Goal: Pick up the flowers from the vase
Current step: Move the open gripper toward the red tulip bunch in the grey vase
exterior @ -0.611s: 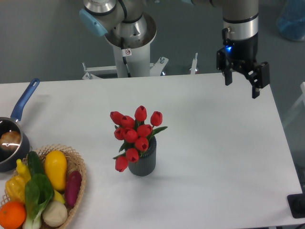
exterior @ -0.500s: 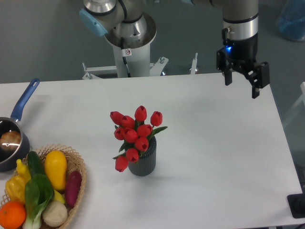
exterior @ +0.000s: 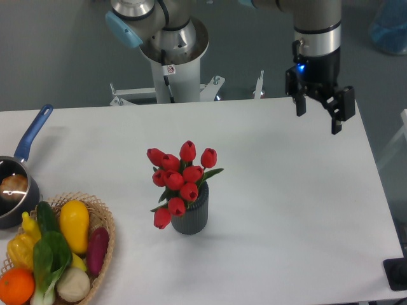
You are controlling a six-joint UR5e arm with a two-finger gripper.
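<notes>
At the far left edge a saucepan point(exterior: 11, 190) with a blue handle is seen, and just below it a wicker basket point(exterior: 100, 217) of vegetables at the table's point(exterior: 286, 210) near left corner. Near the middle of the table the flowers point(exterior: 180, 178) are seen standing in the vase point(exterior: 191, 215), the red buds spreading wider than its mouth, one bud drooping to its left. Well apart, above the far right part of the table, the gripper point(exterior: 317, 116) is held with its fingers spread and nothing between them.
</notes>
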